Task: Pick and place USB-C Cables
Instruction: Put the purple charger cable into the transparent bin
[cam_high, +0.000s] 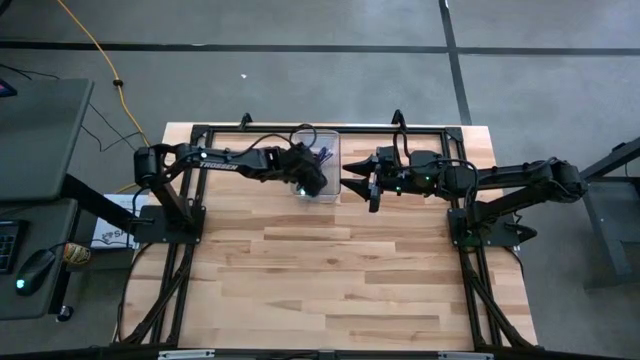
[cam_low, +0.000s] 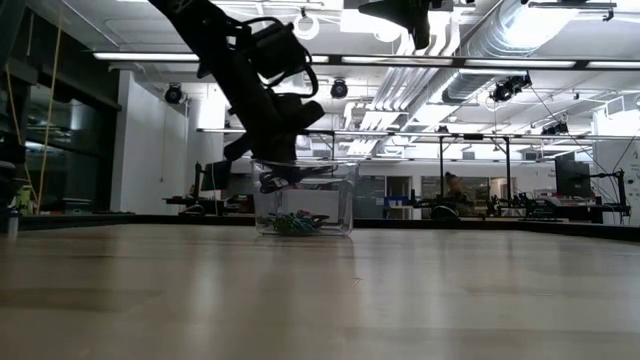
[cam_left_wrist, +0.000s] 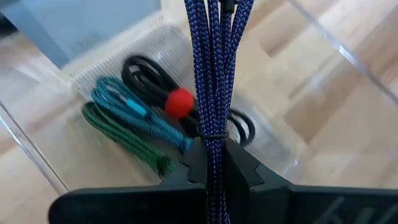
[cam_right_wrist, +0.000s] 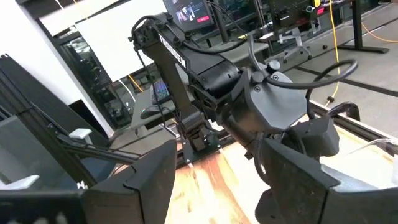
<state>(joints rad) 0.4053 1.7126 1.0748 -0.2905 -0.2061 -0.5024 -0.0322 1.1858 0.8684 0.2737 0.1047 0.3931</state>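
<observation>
My left gripper (cam_left_wrist: 214, 167) is over the clear plastic box (cam_high: 318, 150) at the table's far middle, shut on the purple cable bundle (cam_left_wrist: 214, 68). On the box floor below lie the teal bundle (cam_left_wrist: 134, 112), the green bundle (cam_left_wrist: 127, 142) and the black bundle with a red tie (cam_left_wrist: 180, 102). In the low view the left gripper (cam_low: 275, 180) reaches into the box's open top (cam_low: 303, 165). My right gripper (cam_high: 358, 187) waits open just to the right of the box, well above the table (cam_low: 415, 25). My left gripper pinches the purple bundle between its two fingers part-way along, just behind the thin tie (cam_left_wrist: 213, 135) around the strands. The fingers come slanting down from the table's left. The bundle runs straight on from the fingertips, lifted clear above the cables in the box.
The box's clear walls (cam_left_wrist: 37, 155) stand close around the left gripper. The black frame rail (cam_high: 250, 128) runs along the table's far edge behind the box. The near half of the wooden table (cam_high: 340, 280) is bare. A yellow cord (cam_high: 100, 55) lies on the floor beyond the table.
</observation>
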